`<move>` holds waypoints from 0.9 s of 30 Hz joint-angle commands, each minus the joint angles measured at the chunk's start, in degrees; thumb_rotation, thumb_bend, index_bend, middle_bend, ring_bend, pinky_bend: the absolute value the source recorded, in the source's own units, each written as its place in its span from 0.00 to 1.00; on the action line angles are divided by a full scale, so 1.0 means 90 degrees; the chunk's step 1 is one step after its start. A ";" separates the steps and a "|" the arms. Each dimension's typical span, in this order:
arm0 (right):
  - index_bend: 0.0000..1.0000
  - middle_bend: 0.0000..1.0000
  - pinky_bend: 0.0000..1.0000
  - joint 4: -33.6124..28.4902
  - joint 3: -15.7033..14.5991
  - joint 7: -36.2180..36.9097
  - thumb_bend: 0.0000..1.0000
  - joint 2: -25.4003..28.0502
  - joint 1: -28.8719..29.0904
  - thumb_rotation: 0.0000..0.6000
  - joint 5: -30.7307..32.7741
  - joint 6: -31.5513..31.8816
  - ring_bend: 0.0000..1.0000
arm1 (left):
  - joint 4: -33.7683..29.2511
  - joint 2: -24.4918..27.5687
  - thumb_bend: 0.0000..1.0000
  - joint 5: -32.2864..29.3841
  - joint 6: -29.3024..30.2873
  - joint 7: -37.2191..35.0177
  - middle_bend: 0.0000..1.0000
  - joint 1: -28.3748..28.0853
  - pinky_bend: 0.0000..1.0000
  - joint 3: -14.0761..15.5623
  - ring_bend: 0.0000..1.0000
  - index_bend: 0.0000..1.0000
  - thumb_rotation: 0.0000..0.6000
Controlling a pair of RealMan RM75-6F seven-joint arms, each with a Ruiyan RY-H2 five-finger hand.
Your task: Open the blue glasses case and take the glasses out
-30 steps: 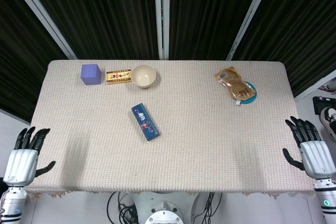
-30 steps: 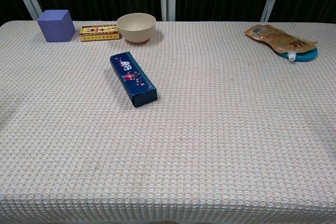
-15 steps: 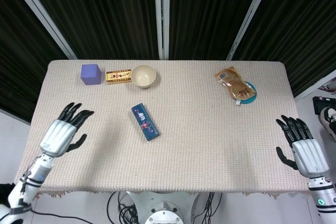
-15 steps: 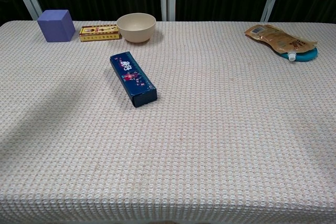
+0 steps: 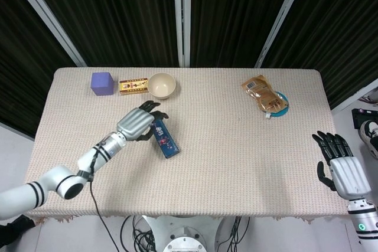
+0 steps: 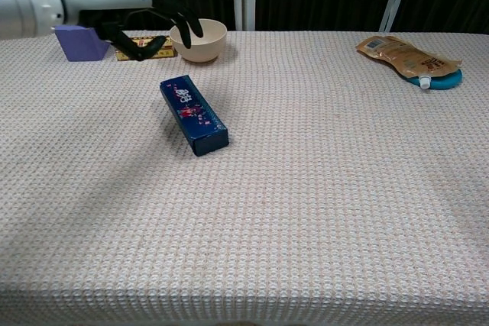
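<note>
- The left robot hand (image 5: 137, 123) has swung in from the worktop (image 5: 236, 146) edge and now hovers over the case's far end, fingers spread, holding nothing.
- The case (image 5: 163, 137) lies shut, unmoved, left of centre: the reach has begun, with no grasp yet.
- The right robot hand (image 5: 342, 169) waits open, barely shifted.

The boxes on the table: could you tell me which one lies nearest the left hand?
The blue glasses case, lying slantwise mid-table by the left hand. The gold box and purple cube sit farther off along the back edge.
</note>
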 commanded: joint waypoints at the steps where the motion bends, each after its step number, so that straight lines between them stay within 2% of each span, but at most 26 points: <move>1: 0.00 0.07 0.00 0.0023 -0.0001 0.0020 0.68 -0.0011 0.0001 1.00 0.0009 -0.0004 0.00 | 0.0623 -0.0517 0.65 -0.0530 -0.0516 0.0132 0.26 -0.0448 0.00 -0.0004 0.03 0.22 1.00; 5: 0.00 0.07 0.00 0.0095 0.0002 0.0083 0.68 -0.0051 0.0016 1.00 0.0031 -0.0027 0.00 | 0.1186 -0.0923 0.65 -0.0991 -0.0840 0.0339 0.28 -0.0714 0.00 0.0100 0.03 0.22 1.00; 12: 0.00 0.07 0.00 0.0147 0.0003 0.0130 0.68 -0.0080 0.0038 1.00 0.0051 -0.0053 0.00 | 0.1499 -0.1144 0.65 -0.1440 -0.1004 0.0465 0.31 -0.0862 0.00 0.0251 0.03 0.22 1.00; 22: 0.00 0.07 0.00 0.0156 -0.0020 0.0130 0.68 -0.0108 0.0041 1.00 -0.0001 -0.0016 0.00 | 0.0798 -0.0594 0.64 -0.2006 -0.0679 0.0836 0.36 -0.0572 0.00 0.0630 0.04 0.22 1.00; 27: 0.00 0.07 0.00 0.0127 -0.0032 0.0121 0.68 -0.0112 0.0044 1.00 -0.0062 0.0027 0.00 | 0.0278 -0.0274 0.64 -0.2381 -0.0449 0.1034 0.38 -0.0405 0.00 0.0798 0.07 0.22 1.00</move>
